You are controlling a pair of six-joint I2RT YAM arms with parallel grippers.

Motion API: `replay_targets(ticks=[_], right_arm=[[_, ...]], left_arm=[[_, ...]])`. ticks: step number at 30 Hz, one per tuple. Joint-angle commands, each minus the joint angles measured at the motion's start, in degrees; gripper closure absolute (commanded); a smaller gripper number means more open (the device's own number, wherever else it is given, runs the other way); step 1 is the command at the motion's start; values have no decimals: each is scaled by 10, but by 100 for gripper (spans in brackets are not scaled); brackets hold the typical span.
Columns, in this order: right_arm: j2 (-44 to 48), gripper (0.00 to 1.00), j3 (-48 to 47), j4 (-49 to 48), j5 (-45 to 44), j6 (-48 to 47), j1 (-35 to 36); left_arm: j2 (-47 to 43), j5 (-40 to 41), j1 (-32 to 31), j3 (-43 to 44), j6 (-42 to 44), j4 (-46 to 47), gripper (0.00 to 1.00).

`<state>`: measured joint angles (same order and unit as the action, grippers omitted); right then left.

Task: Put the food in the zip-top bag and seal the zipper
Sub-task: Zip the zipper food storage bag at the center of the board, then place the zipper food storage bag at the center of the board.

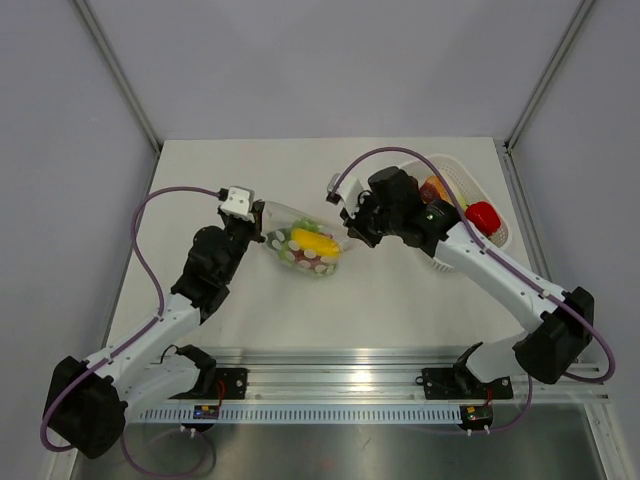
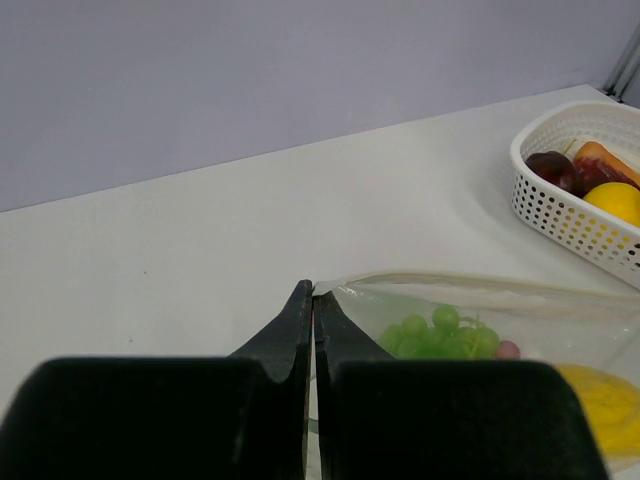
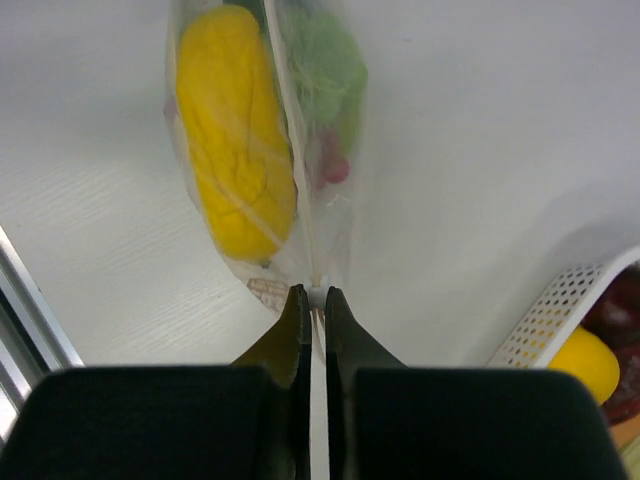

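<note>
**Pinched at both ends, food inside**

Found at the middle of the table (image 1: 300,315): the zip-top bag (image 1: 303,245), stretched sideways between the two arms. Cannot tell whether resting on the surface or held above it. Inside, a yellow piece (image 1: 313,243) and green grapes (image 2: 440,335), with something small and reddish beside the grapes. Along the top edge, the zipper (image 2: 480,283), seen as a pale strip running away from the left clamp. Cannot tell whether pressed shut along its length.

At the bag's left end, the left gripper (image 2: 312,298): fingers closed tight, tips meeting on the corner of the plastic right at the strip. At the opposite end, the right gripper (image 3: 312,295): fingers likewise squeezed together, only a sliver between them, with the bag's edge caught there.

Further right, partly behind the right arm, a white basket (image 2: 560,215) near the far right corner of the table, well apart from the bag. In it, more food: a red piece (image 1: 483,214) and an orange piece (image 1: 436,190). From the left wrist view, also a dark purple piece (image 2: 550,168) and a round yellow one (image 2: 615,200).
</note>
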<state>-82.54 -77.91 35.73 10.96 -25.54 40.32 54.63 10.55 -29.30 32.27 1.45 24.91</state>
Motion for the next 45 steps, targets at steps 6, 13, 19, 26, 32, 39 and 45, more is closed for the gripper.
replay_targets(ticks=[6,13,19,26,32,39,45], right_arm=[[109,100,71,35,-49,95,-21],[181,100,152,-6,-78,129,-21],[216,100,195,-42,-89,149,-21],[180,100,157,-115,-125,155,-21],[17,100,-2,-146,-180,86,-21],[-161,100,-213,-142,-211,30,-23],[-190,100,-245,-239,-225,14,-23]], left_arm=[[-15,26,17,19,-2,72,100],[-7,7,17,10,-12,81,100],[-5,3,17,-1,-22,102,100],[43,-11,17,36,-18,126,100],[146,-40,31,142,30,138,100],[170,-57,81,265,35,63,100],[104,-34,82,259,14,18,100]])
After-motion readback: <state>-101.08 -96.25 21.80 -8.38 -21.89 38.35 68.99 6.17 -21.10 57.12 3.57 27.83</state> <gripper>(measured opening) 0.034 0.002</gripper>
